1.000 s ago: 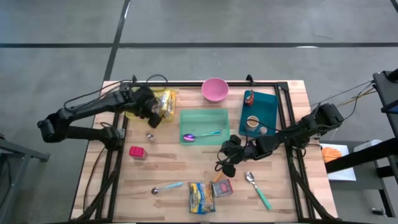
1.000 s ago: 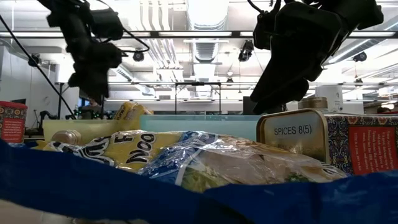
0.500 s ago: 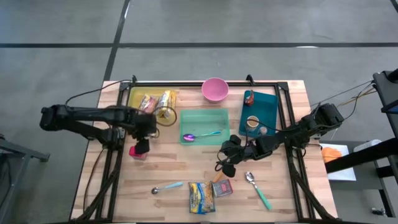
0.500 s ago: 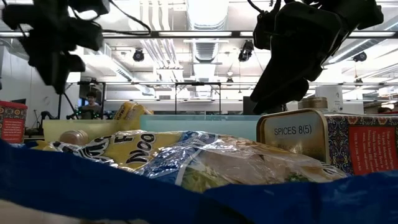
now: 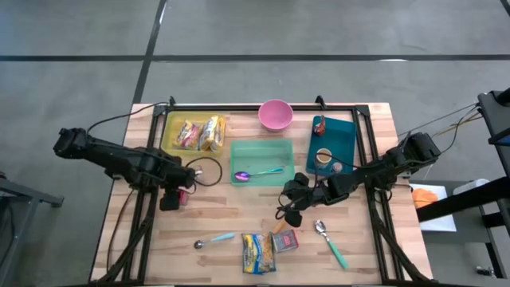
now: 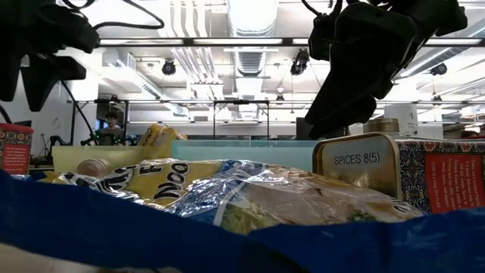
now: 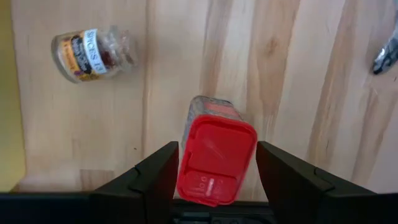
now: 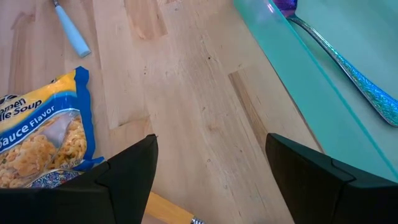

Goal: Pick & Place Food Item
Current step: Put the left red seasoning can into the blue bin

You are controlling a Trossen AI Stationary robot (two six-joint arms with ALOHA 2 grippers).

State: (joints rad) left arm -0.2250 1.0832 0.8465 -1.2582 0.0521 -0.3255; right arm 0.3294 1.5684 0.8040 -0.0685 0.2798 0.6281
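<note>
Over red-lidded container (image 7: 216, 158), left gripper (image 5: 170, 199) now brought from yellow tray (image 5: 169, 119); fingers parted astride it, nothing gripped; next pick lined up. Right gripper (image 5: 292, 206) parked open.

Spoon (image 5: 256, 173) in tray (image 5: 262, 148) — bowl (image 5: 276, 114) behind it.

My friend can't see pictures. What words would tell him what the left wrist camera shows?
The left gripper hangs open over a wooden table, its two dark fingers on either side of a red-lidded container lying there. A small spice jar lies on its side farther off.
</note>
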